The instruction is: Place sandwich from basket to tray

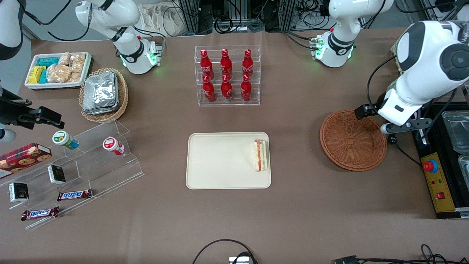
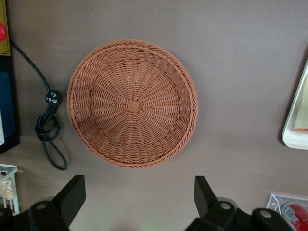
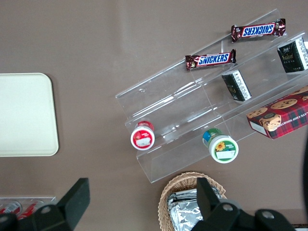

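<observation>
The sandwich (image 1: 260,155) lies on the cream tray (image 1: 220,161), on its side at the tray's edge toward the working arm's end, filling layers facing up. The reddish-brown wicker basket (image 1: 352,141) stands beside the tray with nothing in it; the left wrist view shows its bare woven bottom (image 2: 132,103). My left gripper (image 2: 138,185) hangs open above the table just off the basket's rim, its two black fingers wide apart with nothing between them. In the front view the arm's wrist sits over the basket's edge toward the working arm's end. A corner of the tray (image 2: 297,120) shows in the left wrist view.
A clear rack of red bottles (image 1: 227,75) stands farther from the front camera than the tray. A tan basket of foil packs (image 1: 103,94), a white snack bin (image 1: 58,69) and a stepped acrylic shelf (image 1: 91,161) lie toward the parked arm's end. A control box (image 1: 436,179) and black cable (image 2: 48,130) flank the basket.
</observation>
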Available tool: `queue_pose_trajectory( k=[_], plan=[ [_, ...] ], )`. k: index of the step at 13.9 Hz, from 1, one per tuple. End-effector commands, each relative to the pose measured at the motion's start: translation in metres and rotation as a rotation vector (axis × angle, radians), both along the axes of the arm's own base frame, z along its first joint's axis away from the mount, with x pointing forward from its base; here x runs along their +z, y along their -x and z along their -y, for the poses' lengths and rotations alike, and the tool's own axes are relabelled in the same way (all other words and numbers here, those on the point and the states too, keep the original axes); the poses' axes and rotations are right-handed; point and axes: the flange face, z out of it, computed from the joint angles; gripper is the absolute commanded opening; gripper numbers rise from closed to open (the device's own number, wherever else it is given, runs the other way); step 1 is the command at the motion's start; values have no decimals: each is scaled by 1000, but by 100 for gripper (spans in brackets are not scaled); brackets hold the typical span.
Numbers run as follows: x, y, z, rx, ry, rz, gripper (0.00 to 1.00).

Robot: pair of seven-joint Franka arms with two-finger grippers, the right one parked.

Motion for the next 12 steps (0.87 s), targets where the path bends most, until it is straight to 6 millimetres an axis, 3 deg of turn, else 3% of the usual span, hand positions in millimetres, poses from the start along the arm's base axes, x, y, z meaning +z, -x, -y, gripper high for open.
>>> queue_pose_trajectory(
  k=[1, 4, 6, 12],
  plan=[
    [15, -4, -6, -18, 9, -8, 100],
    [19, -11, -6, -17, 8, 3, 100],
    [28, -18, -17, -7, 5, -35, 100],
    [39, -28, -24, -213, 40, -74, 100]
  ],
)
